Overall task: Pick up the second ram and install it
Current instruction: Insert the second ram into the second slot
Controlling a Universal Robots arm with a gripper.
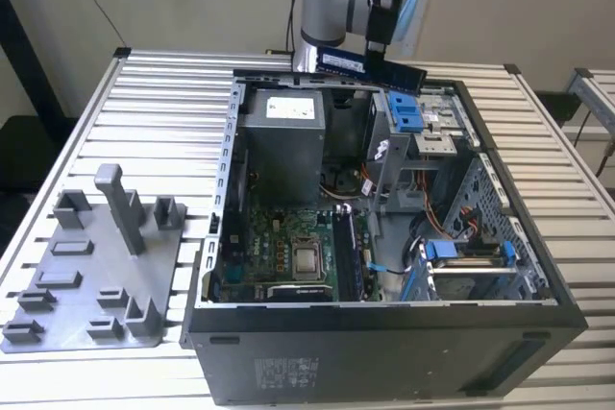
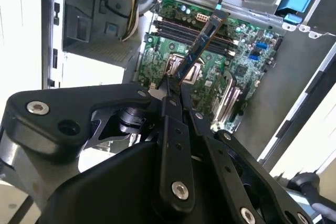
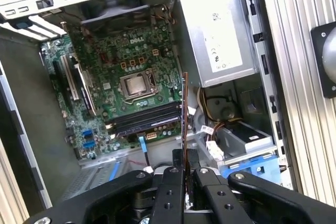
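Observation:
The second ram (image 1: 338,61) hangs level in the air above the far rim of the open computer case (image 1: 538,280), and my gripper (image 1: 378,49) is shut on its middle. In both wrist views it sticks out from between the black fingers (image 2: 169,103): a dark stick (image 2: 202,40) seen slanted in the second, and a thin edge (image 3: 185,103) in the first. My gripper (image 3: 186,157) is well above the green motherboard (image 3: 105,77). The long black memory slots (image 3: 144,120) lie beside the processor socket (image 3: 137,83), far below the stick.
A grey power supply box (image 1: 283,136) fills the case's far corner. Blue-tabbed drive cages (image 1: 408,110) and loose cables (image 1: 380,156) stand on the exterior view's right. A grey fixture plate with upright posts (image 1: 96,266) lies on the slatted table (image 1: 173,93), left of the case.

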